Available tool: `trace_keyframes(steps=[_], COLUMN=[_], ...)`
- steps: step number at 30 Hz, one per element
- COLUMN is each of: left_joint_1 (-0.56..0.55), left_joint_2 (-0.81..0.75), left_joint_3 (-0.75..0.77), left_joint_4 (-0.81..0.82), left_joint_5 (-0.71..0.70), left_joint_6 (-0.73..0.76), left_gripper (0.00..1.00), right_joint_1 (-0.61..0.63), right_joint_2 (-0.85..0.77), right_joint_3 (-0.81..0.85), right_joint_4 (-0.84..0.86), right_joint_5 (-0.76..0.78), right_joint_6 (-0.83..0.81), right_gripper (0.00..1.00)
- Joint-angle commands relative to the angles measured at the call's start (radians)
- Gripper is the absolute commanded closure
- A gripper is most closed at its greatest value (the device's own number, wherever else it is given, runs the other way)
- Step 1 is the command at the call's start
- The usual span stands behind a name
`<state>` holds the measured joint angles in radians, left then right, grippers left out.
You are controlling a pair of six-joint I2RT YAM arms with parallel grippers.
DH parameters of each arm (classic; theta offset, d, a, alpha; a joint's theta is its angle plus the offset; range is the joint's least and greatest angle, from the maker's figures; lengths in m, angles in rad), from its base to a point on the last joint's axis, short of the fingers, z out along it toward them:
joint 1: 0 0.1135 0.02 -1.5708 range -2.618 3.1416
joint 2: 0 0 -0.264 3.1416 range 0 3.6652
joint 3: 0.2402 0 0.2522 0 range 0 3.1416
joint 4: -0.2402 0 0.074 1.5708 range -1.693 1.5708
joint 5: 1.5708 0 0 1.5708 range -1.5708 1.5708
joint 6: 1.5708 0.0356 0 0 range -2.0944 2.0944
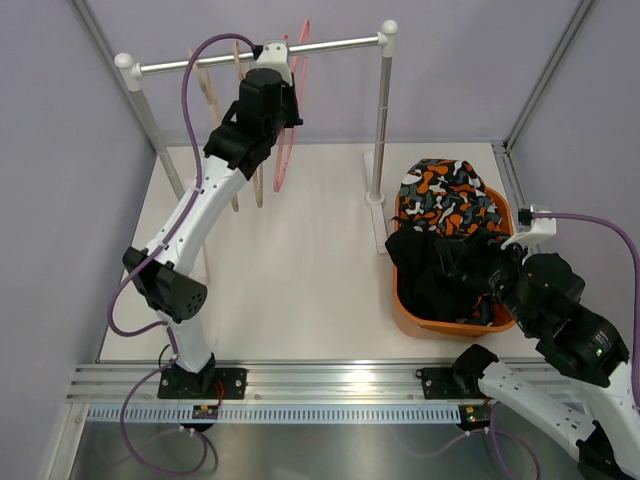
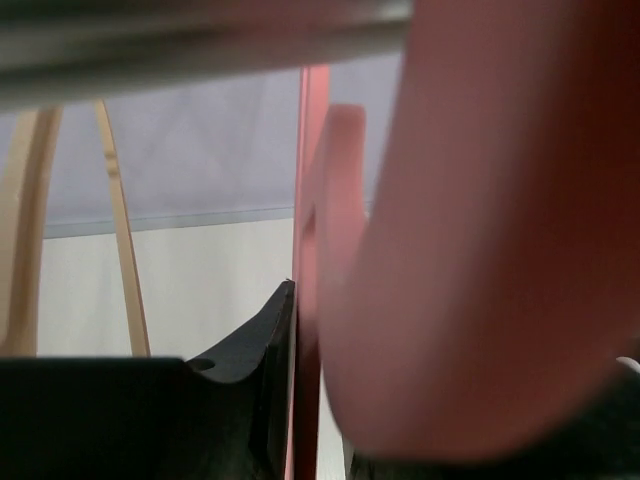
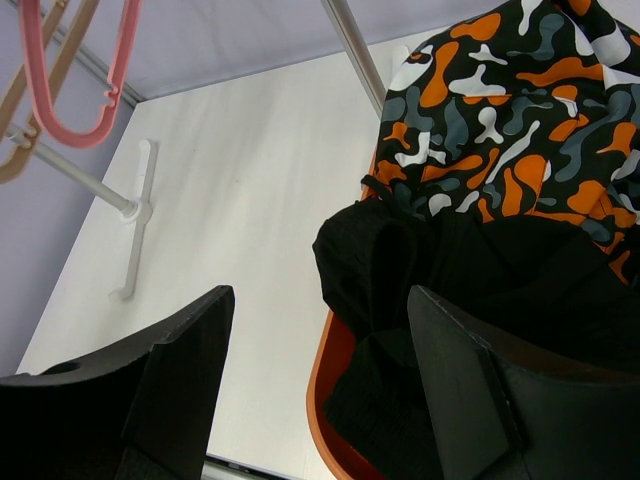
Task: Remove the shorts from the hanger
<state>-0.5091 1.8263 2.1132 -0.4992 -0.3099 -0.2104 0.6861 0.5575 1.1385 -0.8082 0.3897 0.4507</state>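
Aluminium rail (image 1: 320, 382), white table (image 1: 300, 250), shorts (image 1: 445, 195) in orange basket (image 1: 408, 314), lilac walls (image 1: 60, 120) behind.

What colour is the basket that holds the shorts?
Orange; the basket shows best in the top view.

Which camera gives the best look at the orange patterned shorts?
The top external view: the patterned shorts sit fully in frame at the far end of the orange basket. The right wrist view shows them closer but cropped at the frame edge. The left wrist view misses them entirely.
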Motion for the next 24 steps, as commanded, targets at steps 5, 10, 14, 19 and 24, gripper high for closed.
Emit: trace_keyframes(steps=[5,10,14,19,24], left_joint_1=[-0.003,-0.039,-0.068,-0.109,-0.192], left_joint_2=[-0.122,-0.166,-0.217,-0.275,-0.353], left_joint_3=[-0.009,-0.002,0.002,-0.001,-0.012], left_joint_4=[0.068,0.067,0.039,-0.007,-0.113], left_joint_5=[0.045,0.038,0.028,0.019,-0.001], left_joint_6=[0.019,0.061,0.091,0.105,0.112], left_gripper=[0.68,0.53,0.43,0.38,0.37], right_joint_1=[-0.003,-0.003,-0.003,-0.005,-0.003], right_joint_2=[0.005,0.005,0.001,-0.011,-0.041], right_joint_3=[0.018,0.007,0.004,0.003,-0.002], right_joint_4=[0.009,0.012,0.020,0.038,0.055], right_joint_5=[-0.023,-0.015,-0.020,-0.040,-0.058], right_joint_6=[-0.003,-0.004,-0.010,-0.024,-0.037], right_gripper=[0.20,0.19,0.18,0.15,0.12])
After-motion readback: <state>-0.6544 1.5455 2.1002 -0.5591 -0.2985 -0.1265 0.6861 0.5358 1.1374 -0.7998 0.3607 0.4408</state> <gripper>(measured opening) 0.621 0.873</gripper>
